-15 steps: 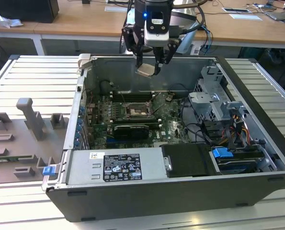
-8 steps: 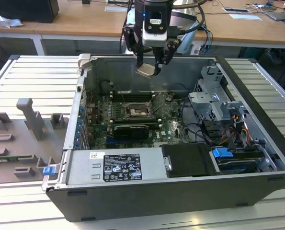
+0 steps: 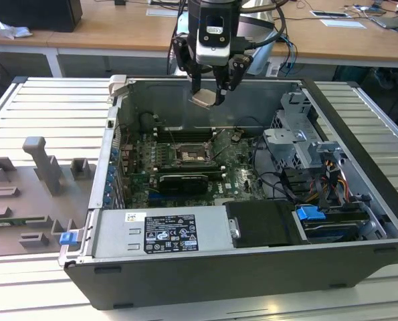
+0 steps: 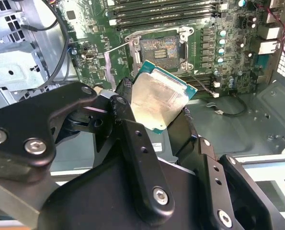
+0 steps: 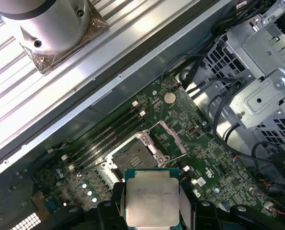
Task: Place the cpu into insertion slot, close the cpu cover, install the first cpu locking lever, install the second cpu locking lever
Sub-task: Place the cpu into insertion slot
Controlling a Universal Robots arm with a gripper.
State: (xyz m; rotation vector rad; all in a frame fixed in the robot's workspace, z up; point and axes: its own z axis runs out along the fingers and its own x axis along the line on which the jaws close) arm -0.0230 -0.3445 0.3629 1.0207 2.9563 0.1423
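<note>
Over slatted bench point(image 3: 45, 100), hovered with gripper point(image 3: 210, 90) clamped on tilted cpu point(image 4: 159, 103), well above open insertion slot point(image 5: 135, 155); risked skewed seating and bent pins through that tilt.

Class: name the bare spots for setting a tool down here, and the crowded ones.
Free: ribbed table between the grey fixtures and its far edge; also its strip at the exterior view's right of the case. Crowded: motherboard, cabled drive cage.

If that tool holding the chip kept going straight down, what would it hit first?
Probably the motherboard, at or beside the open cpu socket; the held cpu would touch before the tool. Depth is unclear.
</note>
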